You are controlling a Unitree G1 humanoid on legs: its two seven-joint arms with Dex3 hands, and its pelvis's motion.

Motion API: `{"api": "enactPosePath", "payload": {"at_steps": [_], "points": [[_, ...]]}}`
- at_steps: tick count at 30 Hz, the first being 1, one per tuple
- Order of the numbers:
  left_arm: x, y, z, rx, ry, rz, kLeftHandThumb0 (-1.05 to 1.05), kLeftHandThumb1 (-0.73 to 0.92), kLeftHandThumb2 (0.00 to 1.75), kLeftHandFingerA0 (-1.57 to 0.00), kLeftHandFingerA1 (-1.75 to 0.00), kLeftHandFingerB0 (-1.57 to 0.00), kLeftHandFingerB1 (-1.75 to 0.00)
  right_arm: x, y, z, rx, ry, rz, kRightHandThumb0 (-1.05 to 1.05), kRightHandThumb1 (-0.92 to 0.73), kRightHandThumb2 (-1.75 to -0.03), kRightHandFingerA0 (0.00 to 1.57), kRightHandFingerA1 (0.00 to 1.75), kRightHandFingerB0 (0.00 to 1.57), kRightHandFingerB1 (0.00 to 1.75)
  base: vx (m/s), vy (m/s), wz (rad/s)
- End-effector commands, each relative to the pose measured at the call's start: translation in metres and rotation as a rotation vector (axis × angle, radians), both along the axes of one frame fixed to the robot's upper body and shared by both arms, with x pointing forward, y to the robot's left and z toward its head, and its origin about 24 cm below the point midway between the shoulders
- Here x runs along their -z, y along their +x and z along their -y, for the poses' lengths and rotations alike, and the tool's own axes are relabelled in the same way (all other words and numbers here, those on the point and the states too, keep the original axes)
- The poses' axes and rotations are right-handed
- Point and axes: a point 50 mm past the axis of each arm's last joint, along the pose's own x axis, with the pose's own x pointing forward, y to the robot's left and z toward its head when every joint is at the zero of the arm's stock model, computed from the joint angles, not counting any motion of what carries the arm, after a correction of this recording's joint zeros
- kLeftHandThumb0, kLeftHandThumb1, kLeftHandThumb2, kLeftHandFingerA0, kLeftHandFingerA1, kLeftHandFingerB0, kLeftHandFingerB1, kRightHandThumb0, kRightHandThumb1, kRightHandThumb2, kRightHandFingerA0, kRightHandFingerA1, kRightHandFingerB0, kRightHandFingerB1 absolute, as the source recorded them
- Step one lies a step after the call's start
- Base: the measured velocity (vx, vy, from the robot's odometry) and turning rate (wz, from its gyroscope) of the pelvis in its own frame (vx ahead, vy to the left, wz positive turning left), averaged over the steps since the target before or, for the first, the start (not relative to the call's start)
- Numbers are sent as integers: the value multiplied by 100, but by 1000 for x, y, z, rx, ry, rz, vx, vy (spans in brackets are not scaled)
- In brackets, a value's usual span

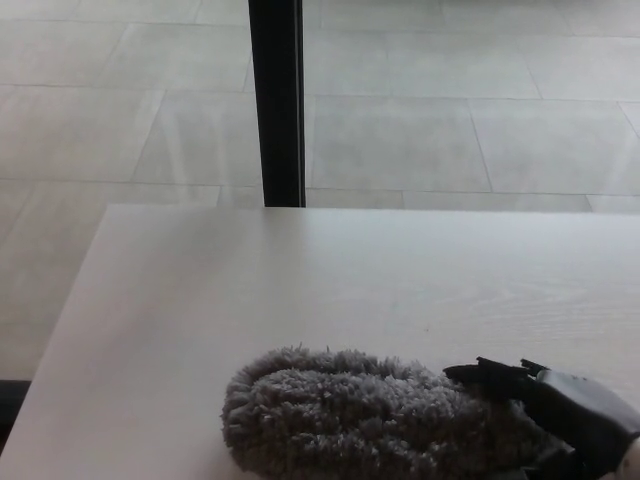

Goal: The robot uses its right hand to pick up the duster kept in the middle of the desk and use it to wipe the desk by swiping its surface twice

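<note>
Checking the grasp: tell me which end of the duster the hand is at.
The right hand is at the duster's right end; its rounded left end lies free on the desk.

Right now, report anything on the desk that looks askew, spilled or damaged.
Nothing stands out. The duster lies flat on the desk, fluffy head intact, with the right hand at its handle end. No spills or marks show on the surface.

Fluffy grey duster, lying flat lengthwise, near edge of pale desk
</note>
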Motion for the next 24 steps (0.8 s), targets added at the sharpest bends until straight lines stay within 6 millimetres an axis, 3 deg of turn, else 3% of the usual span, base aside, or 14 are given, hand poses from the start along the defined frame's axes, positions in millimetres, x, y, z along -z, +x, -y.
{"api": "enactPosePath", "payload": {"at_steps": [1, 2, 4, 5, 6, 7, 9, 10, 12, 17, 23, 24], "points": [[-5, -2, -6, 0, 7, 2, -51, 72, 61, -45, -59, -42, -46, 12, -10, -3, 24, 90, 62, -38, -54, -85, 65, 91, 34, 51, 0, 0, 0], [-5, -2, -6, 14, 15, -7, -52, 72, 61, -48, -61, -45, -47, 12, -11, -3, 28, 97, 87, -32, -70, -61, 70, 102, 45, 41, 0, 0, 0], [-5, -2, -6, 19, 9, 1, -52, 72, 61, -44, -62, -40, -47, 13, -12, -5, 29, 116, 130, -28, -75, -64, 77, 131, 57, 48, 0, 0, 0], [-5, -2, -6, 12, 3, 8, -51, 72, 61, -45, -60, -40, -46, 14, -14, -5, 32, 125, 158, -30, -77, -67, 76, 154, 63, 49, 0, 0, 0], [-5, -2, -5, 9, 4, 8, -51, 72, 61, -45, -60, -40, -46, 14, -14, -5, 37, 105, 188, -30, -77, -67, 76, 154, 63, 49, 0, 0, 0], [-5, -2, -5, 9, 6, 9, -51, 72, 61, -45, -60, -39, -46, 14, -16, -7, 44, 101, 240, -24, -78, -65, 83, 171, 73, 52, 0, 0, 0], [-5, -1, -5, 1, 3, 13, -51, 71, 61, -46, -58, -41, -45, 13, -18, -11, 47, 92, 314, -21, -71, -85, 85, 173, 84, 67, 0, 0, 0], [-4, -1, -5, 0, 2, 14, -51, 71, 61, -46, -58, -41, -45, 13, -18, -11, 47, 91, 324, -21, -71, -85, 85, 173, 84, 67, 0, 0, 0], [-5, -1, -5, 11, 15, 6, -54, 71, 61, -48, -58, -41, -44, 14, -20, -15, 47, 83, 379, -19, -67, -96, 87, 165, 88, 89, 0, 0, 0], [-5, 2, -5, 18, 7, 28, -53, 70, 61, -49, -61, -34, -42, 17, -22, -23, 43, 92, 491, -20, -59, -104, 95, 160, 88, 108, 0, 0, 0], [-7, 7, -5, 61, 16, 36, -53, 70, 61, -51, -59, -38, -43, 22, -22, -22, -2, -36, 594, -22, -65, -87, 89, 168, 80, 116, 0, 0, 0], [-8, 9, -5, 57, 14, 47, -57, 55, 93, -50, -67, -36, -56, 23, -23, -18, -35, -75, 605, -25, -63, -75, 85, 169, 84, 102, 0, 0, 0]]}}
